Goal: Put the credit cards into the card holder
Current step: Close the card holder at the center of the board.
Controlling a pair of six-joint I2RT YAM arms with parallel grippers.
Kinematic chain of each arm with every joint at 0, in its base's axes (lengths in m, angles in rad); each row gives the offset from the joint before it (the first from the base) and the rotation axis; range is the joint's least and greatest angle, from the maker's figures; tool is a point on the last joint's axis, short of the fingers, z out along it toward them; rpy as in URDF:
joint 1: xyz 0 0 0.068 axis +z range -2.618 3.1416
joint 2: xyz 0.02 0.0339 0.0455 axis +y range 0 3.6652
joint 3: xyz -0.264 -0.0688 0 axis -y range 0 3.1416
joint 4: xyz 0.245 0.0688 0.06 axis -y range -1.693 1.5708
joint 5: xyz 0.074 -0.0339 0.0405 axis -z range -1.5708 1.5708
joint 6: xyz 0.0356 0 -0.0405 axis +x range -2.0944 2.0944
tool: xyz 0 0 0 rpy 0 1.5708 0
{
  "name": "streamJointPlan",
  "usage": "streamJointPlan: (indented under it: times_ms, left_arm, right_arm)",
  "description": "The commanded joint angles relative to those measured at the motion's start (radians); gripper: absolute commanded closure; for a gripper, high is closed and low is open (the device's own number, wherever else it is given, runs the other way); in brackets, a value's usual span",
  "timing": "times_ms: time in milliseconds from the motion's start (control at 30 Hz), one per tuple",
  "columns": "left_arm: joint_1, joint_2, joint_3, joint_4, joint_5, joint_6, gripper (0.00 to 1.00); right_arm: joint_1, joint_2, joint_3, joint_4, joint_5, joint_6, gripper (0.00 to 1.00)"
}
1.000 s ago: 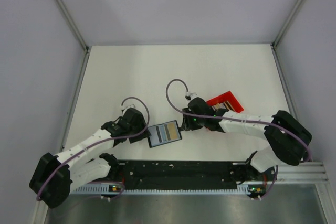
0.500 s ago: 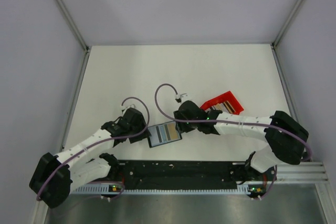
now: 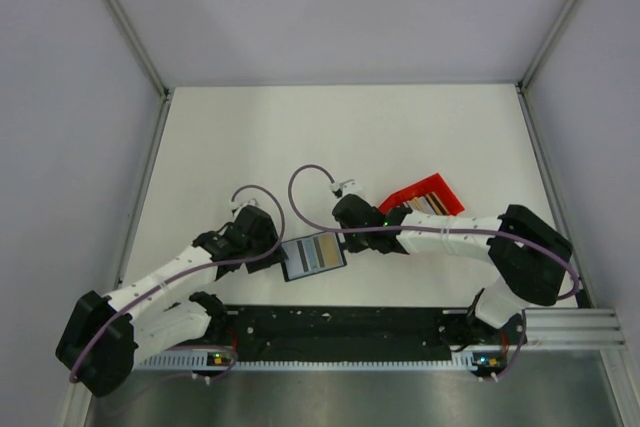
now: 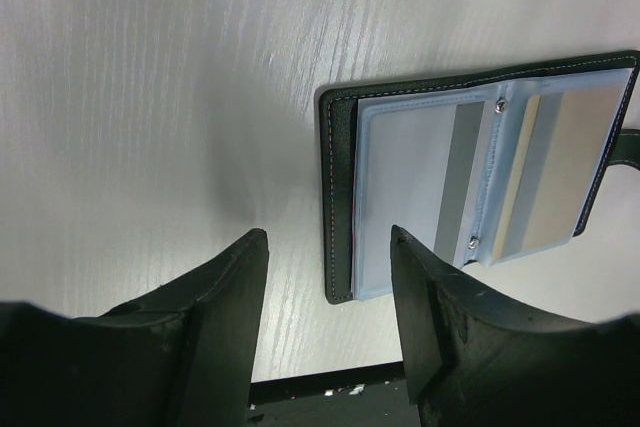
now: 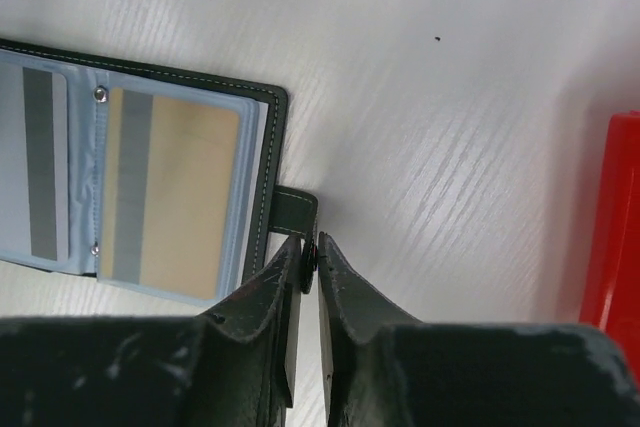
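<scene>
Right gripper: state?
— Clenched on the closure tab of the card holder. The holder lies open on the white table, with a tan card sleeved inside.
— Left gripper?
— Released, at the holder's opposite edge.

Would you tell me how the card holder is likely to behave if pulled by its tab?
Lying flat, the card holder probably slides on the smooth table. Its thin tab, pinched in the right gripper, likely flexes. The riveted sleeves may flop if lifted.
</scene>
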Motion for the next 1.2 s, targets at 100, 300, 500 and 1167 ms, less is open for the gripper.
streamJointPlan:
  times_ms: [100,300,500,1167]
  left_arm:
    - [-0.001,-0.006,0.006,-0.035,-0.037,0.013,0.43]
    - [-0.001,-0.005,-0.044,0.008,0.044,-0.003,0.41]
    - [0.001,0.034,-0.099,0.238,0.182,-0.048,0.41]
    - [0.001,-0.029,-0.072,0.343,0.236,-0.083,0.71]
  right_arm:
    - [0.012,-0.018,0.02,-0.013,0.041,-0.009,1.0]
    - [0.01,-0.006,-0.009,0.002,0.0,0.023,1.0]
    - [0.012,0.0,-0.04,0.051,-0.067,0.041,1.0]
    - [0.01,0.036,-0.101,0.123,-0.144,0.098,1.0]
